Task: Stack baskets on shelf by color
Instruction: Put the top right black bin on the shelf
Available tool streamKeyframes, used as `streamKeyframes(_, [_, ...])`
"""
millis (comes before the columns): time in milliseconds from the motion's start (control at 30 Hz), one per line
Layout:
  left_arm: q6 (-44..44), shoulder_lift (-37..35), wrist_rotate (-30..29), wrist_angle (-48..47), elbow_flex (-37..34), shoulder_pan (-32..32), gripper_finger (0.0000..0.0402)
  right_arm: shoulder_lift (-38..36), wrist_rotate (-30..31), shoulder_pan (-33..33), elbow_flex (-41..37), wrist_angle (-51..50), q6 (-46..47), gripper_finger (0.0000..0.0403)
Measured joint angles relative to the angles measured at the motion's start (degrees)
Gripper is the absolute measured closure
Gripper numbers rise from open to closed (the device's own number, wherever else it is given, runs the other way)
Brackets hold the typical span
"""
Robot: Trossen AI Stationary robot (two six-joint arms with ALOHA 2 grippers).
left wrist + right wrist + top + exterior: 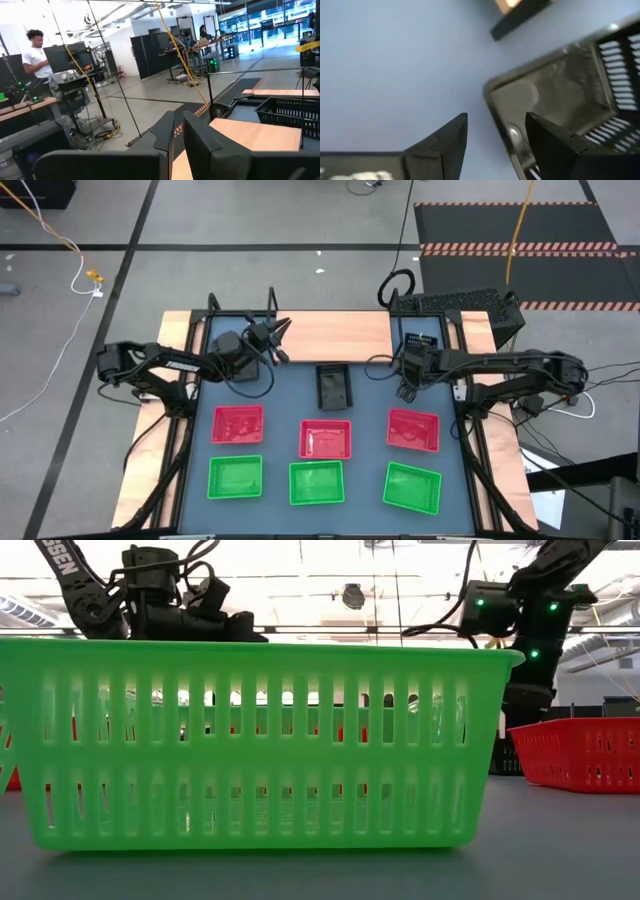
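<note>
Three red baskets lie in a row on the blue-grey table, with three green baskets in a row nearer the front edge. One black basket rests on its bottom just in front of the shelf. My right gripper points down beside another black basket, right of the shelf, open. In its wrist view the fingers stand above a corner of the black basket, and I see no touch. My left gripper hangs level over the shelf board, shut and holding nothing.
The black basket right of the shelf shows beyond the board in the left wrist view. In the low view a green basket fills the foreground, with a red basket at the right. A person stands in the room behind.
</note>
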Motion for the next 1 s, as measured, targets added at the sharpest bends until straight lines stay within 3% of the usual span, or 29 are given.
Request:
streamKeyframes(167, [-5.9,-0.1,-2.4,6.1,4.0,0.2,0.036,0.7,-0.6,-2.3,0.0,-0.6,-0.8,0.0246])
streamKeyframes(300, [-2.5,0.1,-2.4,4.2,10.3,0.1,0.036,0.6,-3.5,-3.5,0.0,-0.7,-0.5,0.0279])
streamKeyframes(433, [4.2,0.0,-2.4,-6.8,18.1,0.4,0.036,0.6,-5.0,-4.0,-0.1,-0.3,-1.1,0.032])
streamKeyframes(600, [5.1,-0.1,0.0,-23.1,25.0,0.3,0.036,0.6,-3.9,-4.0,-0.1,-0.1,0.7,0.0392])
streamKeyframes(733, [3.1,0.1,2.6,-28.9,25.4,-1.3,0.036,0.5,2.1,-3.2,-0.2,-0.3,8.0,0.0393])
streamKeyframes(867, [2.3,-0.3,2.5,-34.2,25.4,-3.4,0.036,-1.0,-0.2,-2.5,-0.1,-6.7,12.0,0.0398])
streamKeyframes(1000, [3.3,-1.1,2.0,-36.9,25.4,-4.8,0.036,-4.0,1.9,-1.0,-0.1,-11.5,14.6,0.0399])
